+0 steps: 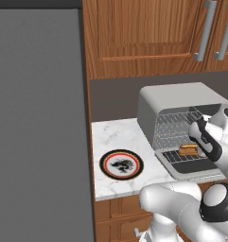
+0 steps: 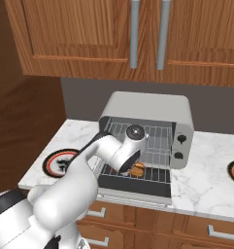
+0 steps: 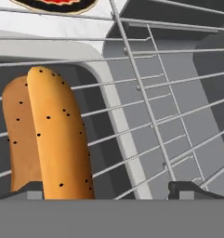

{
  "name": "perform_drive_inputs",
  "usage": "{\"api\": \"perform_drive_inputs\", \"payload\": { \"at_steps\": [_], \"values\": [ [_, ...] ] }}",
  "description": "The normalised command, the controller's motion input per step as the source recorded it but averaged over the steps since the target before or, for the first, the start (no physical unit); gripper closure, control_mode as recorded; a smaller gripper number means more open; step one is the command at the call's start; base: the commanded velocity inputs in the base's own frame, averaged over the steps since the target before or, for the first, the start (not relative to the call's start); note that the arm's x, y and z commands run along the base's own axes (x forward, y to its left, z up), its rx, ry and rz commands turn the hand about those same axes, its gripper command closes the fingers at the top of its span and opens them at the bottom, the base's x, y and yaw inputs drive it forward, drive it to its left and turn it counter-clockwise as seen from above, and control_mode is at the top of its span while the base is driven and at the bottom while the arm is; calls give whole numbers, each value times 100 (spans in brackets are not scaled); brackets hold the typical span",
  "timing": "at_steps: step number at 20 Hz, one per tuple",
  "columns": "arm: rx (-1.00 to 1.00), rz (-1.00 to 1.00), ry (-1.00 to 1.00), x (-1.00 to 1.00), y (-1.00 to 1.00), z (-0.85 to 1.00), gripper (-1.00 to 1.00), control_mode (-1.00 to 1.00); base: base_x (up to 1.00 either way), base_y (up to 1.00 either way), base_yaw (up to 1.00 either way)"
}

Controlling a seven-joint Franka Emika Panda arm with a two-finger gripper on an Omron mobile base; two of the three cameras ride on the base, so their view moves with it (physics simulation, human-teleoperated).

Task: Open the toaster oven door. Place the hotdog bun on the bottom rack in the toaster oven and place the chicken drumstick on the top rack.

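Two racks show in the oven (image 1: 181,101) from the left base view, one above the other. Door (image 1: 191,168) is down flat, hanging out over the counter (image 1: 120,137) edge. Bun (image 1: 188,150) lies on the lower rack, pulled out over the door. Gripper (image 1: 200,142) sits just right of the bun, wrist partly covering it; finger state hard to read from here. Plate (image 1: 121,164) with a dark printed design (image 1: 122,165) rests on the counter, left of the oven and well apart from it.

Right base view: arm reaches in from lower left, hand at the oven mouth. Bun (image 2: 137,169) peeks out under the hand on the lower rack. Two black knobs (image 2: 180,139) on the oven's right strip. Plate (image 2: 60,163) partly hidden behind the arm. Wooden cabinets (image 2: 89,34) above.

Hand view: bun (image 3: 53,139) lies on rack wires (image 3: 141,88), near the one fingertip (image 3: 29,190); the other fingertip (image 3: 192,189) stands far across. Fingers are spread wide with nothing between them gripped; whether the near tip touches the bun I cannot tell. Plate rim (image 3: 57,3) shows at the top edge, beyond the oven wall.
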Motion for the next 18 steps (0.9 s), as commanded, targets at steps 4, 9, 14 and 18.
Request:
{"api": "perform_drive_inputs", "payload": {
  "at_steps": [4,9,14,18],
  "values": [
    [0,-3,-9,13,-1,-2,-100,-100,0,0,0],
    [3,0,-7,8,-12,-11,-100,-100,0,0,0],
    [5,0,-3,3,-25,-14,-100,-100,0,0,0],
    [2,0,0,0,-41,-16,-100,-100,0,0,0]
  ]
}}
